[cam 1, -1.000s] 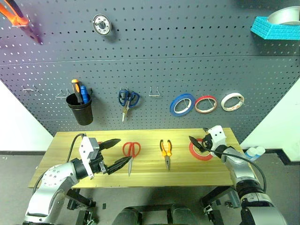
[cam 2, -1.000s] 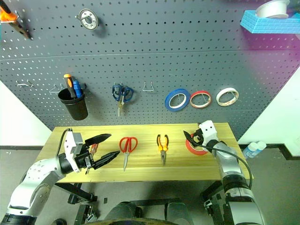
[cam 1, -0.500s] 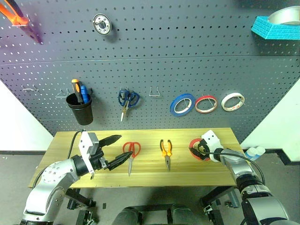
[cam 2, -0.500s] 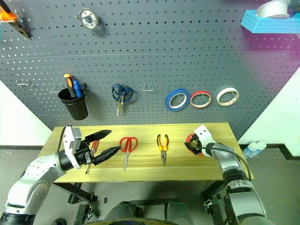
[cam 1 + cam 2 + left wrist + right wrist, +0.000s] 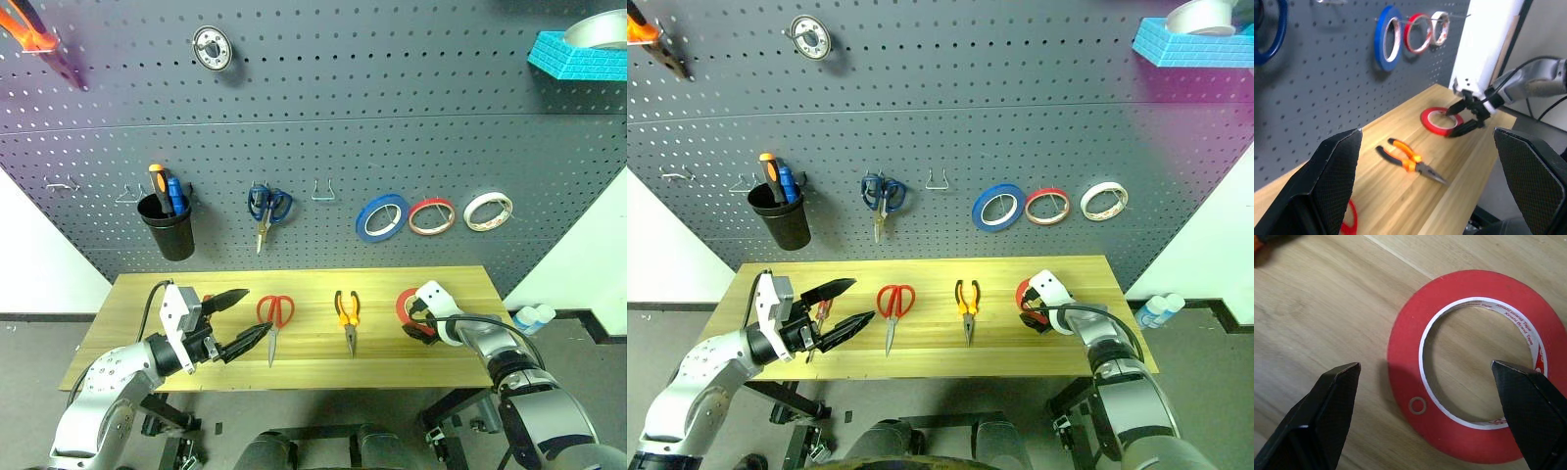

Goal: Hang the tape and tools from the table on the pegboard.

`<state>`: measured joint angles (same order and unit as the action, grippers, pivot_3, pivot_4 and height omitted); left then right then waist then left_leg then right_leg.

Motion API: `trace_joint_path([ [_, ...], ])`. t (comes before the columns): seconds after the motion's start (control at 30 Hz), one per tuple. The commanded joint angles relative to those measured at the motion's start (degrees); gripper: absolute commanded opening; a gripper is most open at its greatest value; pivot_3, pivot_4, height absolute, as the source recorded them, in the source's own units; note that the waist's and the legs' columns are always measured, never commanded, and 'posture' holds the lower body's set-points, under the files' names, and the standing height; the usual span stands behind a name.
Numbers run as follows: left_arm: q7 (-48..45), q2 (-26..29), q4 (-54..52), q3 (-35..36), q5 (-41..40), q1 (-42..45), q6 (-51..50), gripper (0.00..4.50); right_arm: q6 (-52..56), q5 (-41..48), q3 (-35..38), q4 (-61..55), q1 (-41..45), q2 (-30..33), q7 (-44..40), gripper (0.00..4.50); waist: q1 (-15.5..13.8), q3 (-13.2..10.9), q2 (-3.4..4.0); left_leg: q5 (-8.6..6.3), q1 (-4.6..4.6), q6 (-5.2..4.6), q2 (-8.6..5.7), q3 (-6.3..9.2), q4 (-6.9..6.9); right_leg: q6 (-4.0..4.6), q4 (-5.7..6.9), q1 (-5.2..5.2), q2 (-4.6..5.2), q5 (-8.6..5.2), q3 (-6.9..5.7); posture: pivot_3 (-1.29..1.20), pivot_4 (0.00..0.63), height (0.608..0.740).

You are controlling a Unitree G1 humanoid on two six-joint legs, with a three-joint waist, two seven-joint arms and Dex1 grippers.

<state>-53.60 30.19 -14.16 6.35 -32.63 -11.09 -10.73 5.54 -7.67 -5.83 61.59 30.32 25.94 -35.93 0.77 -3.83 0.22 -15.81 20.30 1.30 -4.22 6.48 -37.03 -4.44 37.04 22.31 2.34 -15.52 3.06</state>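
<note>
The red tape (image 5: 1405, 362) lies flat at the right end of the table (image 5: 313, 284). My right gripper (image 5: 1425, 373) tips down over it, open: one finger stands over the ring's hole, the other outside the roll. It holds nothing. Red-handled scissors (image 5: 274, 315) and orange-and-black pliers (image 5: 346, 313) lie mid-table. My left gripper (image 5: 248, 316) hovers open and level just left of the scissors. A slim red-handled screwdriver (image 5: 821, 313) lies partly hidden behind it. The dark pegboard (image 5: 392, 117) rises behind the table.
Hung on the pegboard are blue scissors (image 5: 266, 208), a black cup (image 5: 167, 233) with screwdrivers, and blue (image 5: 382, 217), red (image 5: 430, 216) and white (image 5: 487, 211) rolls. An empty hook (image 5: 324, 192) sits between the scissors and the rolls. A turquoise tray (image 5: 578, 54) is mounted top right.
My right gripper has sunk and tipped downward onto the red tape, its fingers now straddling one side of the ring. The left gripper stays where it was.
</note>
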Motion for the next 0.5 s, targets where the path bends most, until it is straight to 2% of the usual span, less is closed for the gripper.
trace_joint_path([
  [0.03,-1.44,-0.36,1.13,1.17,0.75,0.04,3.33,4.48,1.79,2.06,1.44,-0.37,1.73,0.23,-3.6,4.5,-0.01,-0.02,-0.01,0.0,0.01,0.0,0.0,0.0,0.0,0.0,-0.01,0.0,0.0,0.0,0.0,0.03,0.046,0.74],
  [0.27,-3.45,-1.17,4.85,1.16,1.35,-0.24,6.69,4.48,4.37,2.16,0.88,-0.17,1.74,0.28,-6.45,4.5,-0.02,-0.05,0.0,0.0,0.02,0.0,0.0,0.01,0.0,-0.01,-0.03,0.01,0.01,0.0,0.0,0.03,0.049,0.74],
  [0.5,-4.87,-1.78,6.66,1.29,1.37,-0.97,9.13,4.48,1.52,-2.01,-2.31,0.21,0.85,0.56,-3.54,4.5,-0.01,-0.1,0.02,0.0,0.03,0.0,0.0,0.02,0.02,-0.01,-0.03,0.03,0.02,-0.01,0.0,0.04,0.053,0.74],
])
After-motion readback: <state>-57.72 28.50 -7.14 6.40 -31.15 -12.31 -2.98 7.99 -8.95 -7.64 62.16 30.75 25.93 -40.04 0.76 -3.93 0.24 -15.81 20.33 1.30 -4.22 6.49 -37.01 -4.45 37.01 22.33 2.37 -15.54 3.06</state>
